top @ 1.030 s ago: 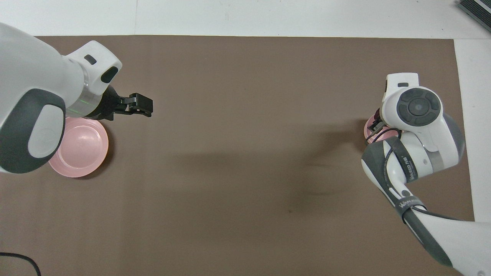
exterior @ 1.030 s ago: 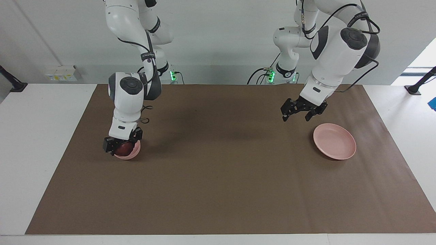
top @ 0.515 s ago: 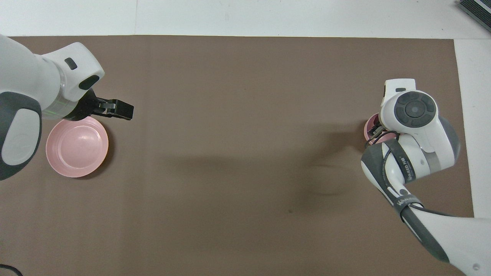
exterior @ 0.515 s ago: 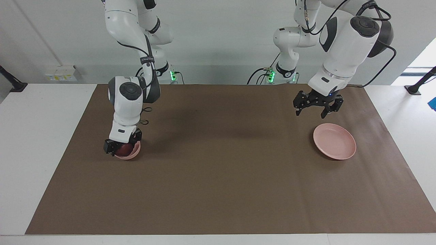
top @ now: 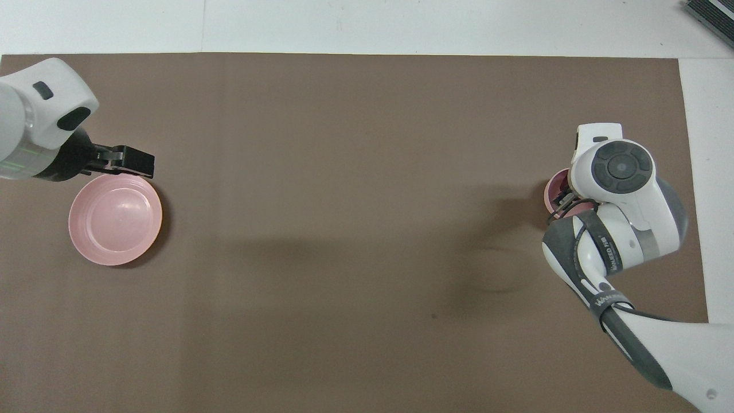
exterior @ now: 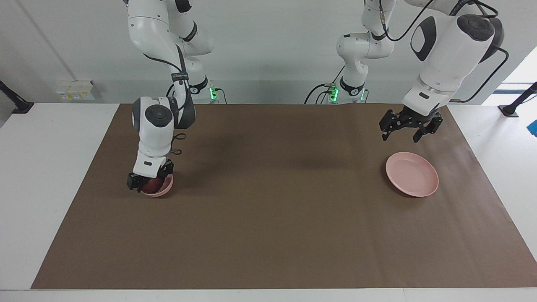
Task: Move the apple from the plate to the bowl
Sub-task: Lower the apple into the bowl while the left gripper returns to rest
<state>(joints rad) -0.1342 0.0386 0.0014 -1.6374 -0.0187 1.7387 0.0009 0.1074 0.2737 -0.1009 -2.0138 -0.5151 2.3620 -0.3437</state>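
Observation:
The dark red apple [exterior: 152, 184] sits in the small pink bowl [exterior: 162, 189] toward the right arm's end of the table. My right gripper [exterior: 149, 181] reaches down into the bowl, with a finger on each side of the apple. In the overhead view the right wrist hides the apple and most of the bowl [top: 553, 192]. The wide pink plate [exterior: 412, 174] lies bare toward the left arm's end and shows whole in the overhead view [top: 114, 219]. My left gripper [exterior: 407, 129] hangs open and empty in the air by the plate's rim [top: 133, 164].
A brown mat [exterior: 272, 209] covers the table, with white table margins [exterior: 50, 167] at both ends. Nothing else stands on the mat.
My left gripper has risen and swung toward the left arm's end of the table, uncovering the plate in the overhead view. My right gripper has stayed at the bowl with the apple, sinking slightly.

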